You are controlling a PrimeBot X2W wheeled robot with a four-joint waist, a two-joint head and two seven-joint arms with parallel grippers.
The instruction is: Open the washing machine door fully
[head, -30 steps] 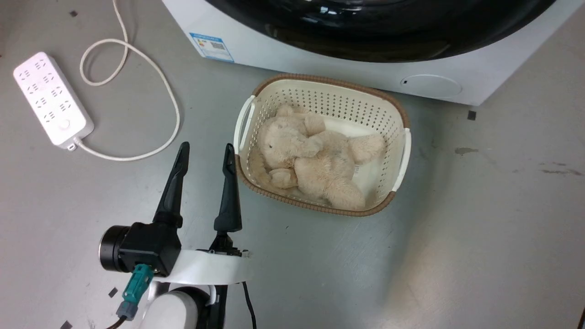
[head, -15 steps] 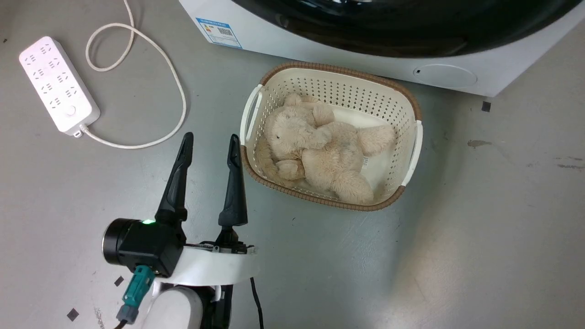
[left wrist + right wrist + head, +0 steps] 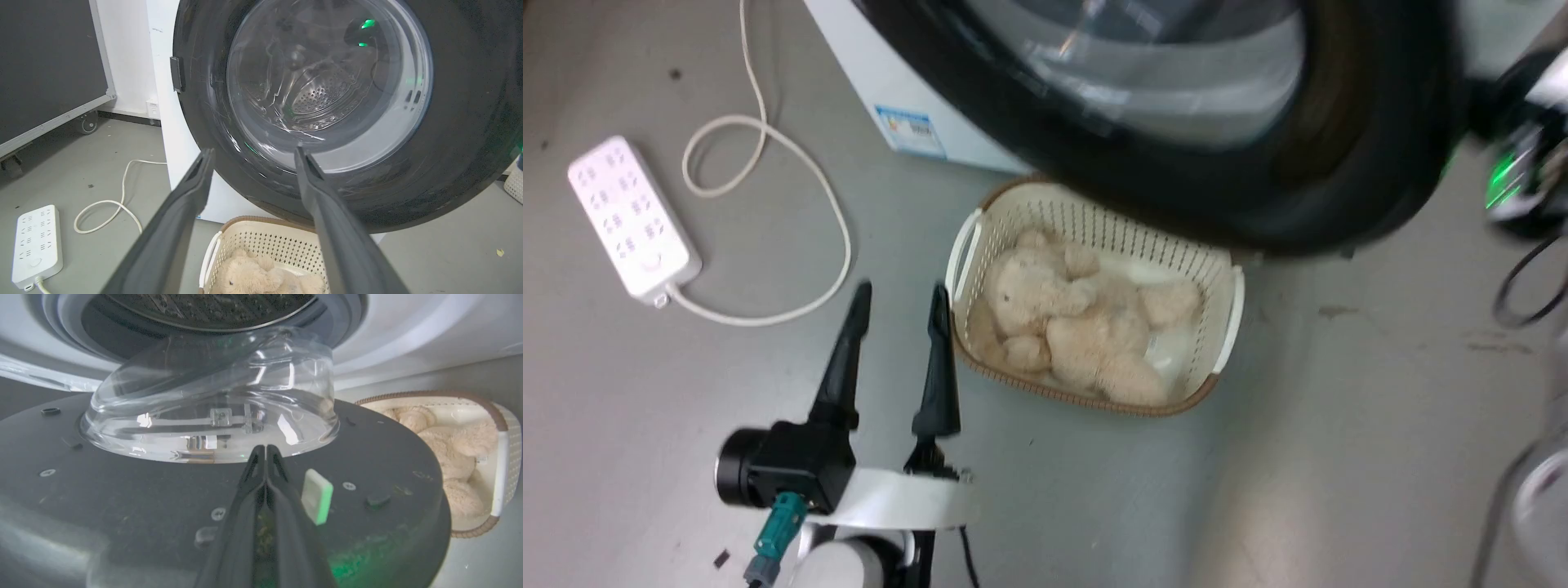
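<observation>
right wrist view, centre: right gripper (image 3: 265,448), jaws together, at the part-open large round glossy black washing machine door (image 3: 122,490), likely mid-push, needing a wider outward sweep; left gripper (image 3: 254,150) has jaws apart.

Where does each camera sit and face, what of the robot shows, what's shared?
Head view: on the head, facing down at basket and door; left end effector, open.
Left wrist view: left arm, facing the door's front; its fingers.
Right wrist view: right arm, facing door's inner side; right end effector, shut.
Shared: basket, door.
</observation>
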